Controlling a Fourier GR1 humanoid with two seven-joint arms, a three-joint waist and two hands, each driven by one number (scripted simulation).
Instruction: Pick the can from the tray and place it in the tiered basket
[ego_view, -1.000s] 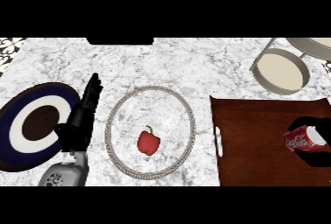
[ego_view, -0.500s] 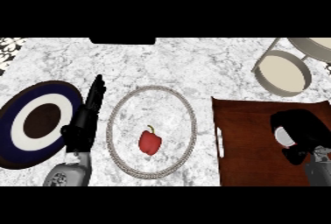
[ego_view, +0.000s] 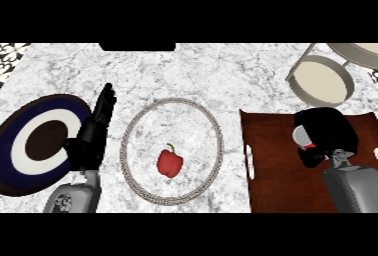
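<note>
Right hand (ego_view: 325, 131): fingers curled over the one can (ego_view: 302, 136), mostly hiding it; only a red-and-white sliver shows at the hand's left edge. Can is held above the single brown tray (ego_view: 277, 175), upper part. Left hand (ego_view: 94, 131): fingers straight and together, resting between the dark blue plate (ego_view: 29, 145) and the glass plate (ego_view: 140, 165). One red pepper (ego_view: 169, 162) on the glass plate. One tiered basket (ego_view: 321, 79), two tiers, at upper right. Surface: white marble counter (ego_view: 207, 75).
</note>
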